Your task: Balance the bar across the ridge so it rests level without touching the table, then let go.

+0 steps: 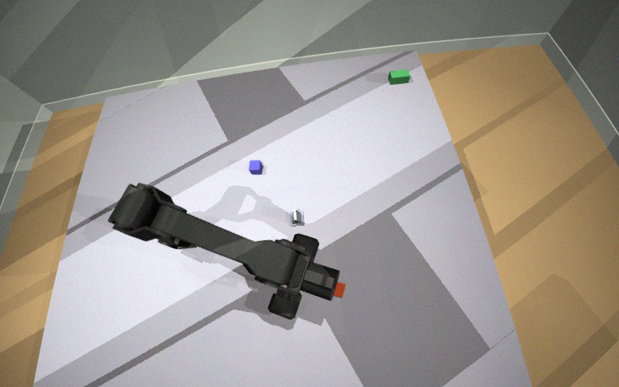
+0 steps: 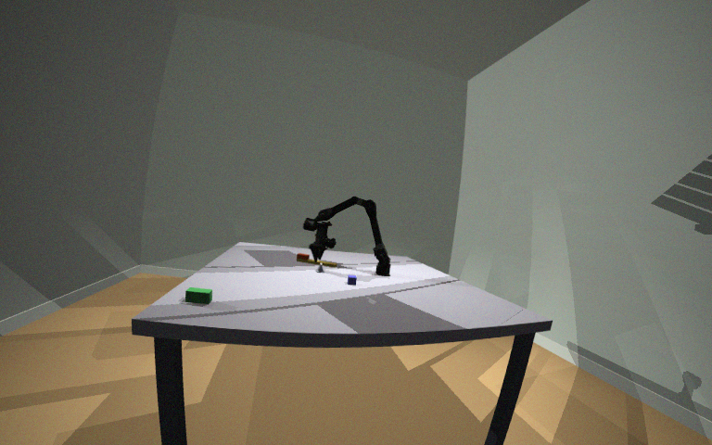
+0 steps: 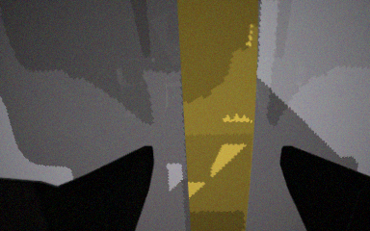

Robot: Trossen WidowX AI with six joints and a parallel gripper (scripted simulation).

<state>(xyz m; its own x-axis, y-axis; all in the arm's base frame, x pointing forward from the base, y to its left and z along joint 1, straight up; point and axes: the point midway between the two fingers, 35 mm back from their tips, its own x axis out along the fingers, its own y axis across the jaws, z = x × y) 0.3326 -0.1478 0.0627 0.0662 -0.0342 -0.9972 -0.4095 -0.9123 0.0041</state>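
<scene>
The yellow bar (image 2: 328, 263) (image 3: 219, 96) lies on the table, beyond the ridge in the exterior view. Its red end block (image 1: 339, 290) (image 2: 302, 257) sticks out past the arm in the top view, where the arm hides the yellow part. The small grey ridge (image 1: 295, 217) (image 2: 320, 268) stands on the table apart from the bar, with nothing on it. My gripper (image 2: 317, 260) (image 3: 217, 155) points down, low over the bar, and is open. In the wrist view the bar runs between the two fingers with a gap on each side. The fingertips are hidden in the top view.
A blue cube (image 1: 255, 167) (image 2: 351, 279) stands on the table (image 1: 374, 136) (image 2: 251, 288), on the side of the ridge away from the bar. A green block (image 1: 399, 76) (image 2: 198, 295) lies near a far corner in the top view. Shadows cross the table.
</scene>
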